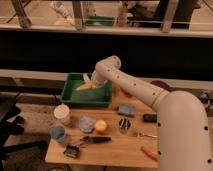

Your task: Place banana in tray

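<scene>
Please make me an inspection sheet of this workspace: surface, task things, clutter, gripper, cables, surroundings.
Surface: wooden table, crowded.
Job's things: banana within the green tray, right at the gripper; whether it is held cannot be told.
Clutter: white tub, blue cup, yellow-orange ball, blue pad, black-handled tool, all in front of or beside the tray.
Gripper: gripper low over the tray.
Cables: nothing seen.
Surroundings: railing behind the table.
</scene>
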You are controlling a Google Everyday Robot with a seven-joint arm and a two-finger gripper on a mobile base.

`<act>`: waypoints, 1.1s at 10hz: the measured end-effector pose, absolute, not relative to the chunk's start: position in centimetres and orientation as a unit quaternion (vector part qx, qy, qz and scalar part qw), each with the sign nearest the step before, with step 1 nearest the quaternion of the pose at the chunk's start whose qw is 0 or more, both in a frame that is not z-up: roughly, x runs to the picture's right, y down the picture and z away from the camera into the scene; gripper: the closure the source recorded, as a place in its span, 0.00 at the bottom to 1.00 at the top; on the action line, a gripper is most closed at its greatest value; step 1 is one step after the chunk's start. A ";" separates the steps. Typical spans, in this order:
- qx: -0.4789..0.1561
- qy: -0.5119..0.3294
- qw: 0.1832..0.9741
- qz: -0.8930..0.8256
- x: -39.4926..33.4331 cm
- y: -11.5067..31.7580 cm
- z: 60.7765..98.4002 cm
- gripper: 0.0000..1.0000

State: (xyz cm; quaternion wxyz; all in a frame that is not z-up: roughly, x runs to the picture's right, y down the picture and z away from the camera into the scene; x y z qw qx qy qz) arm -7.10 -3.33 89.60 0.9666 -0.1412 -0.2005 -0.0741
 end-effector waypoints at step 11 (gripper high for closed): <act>-0.135 -0.213 0.962 -0.104 -8.1 -3.5 89.2 0.20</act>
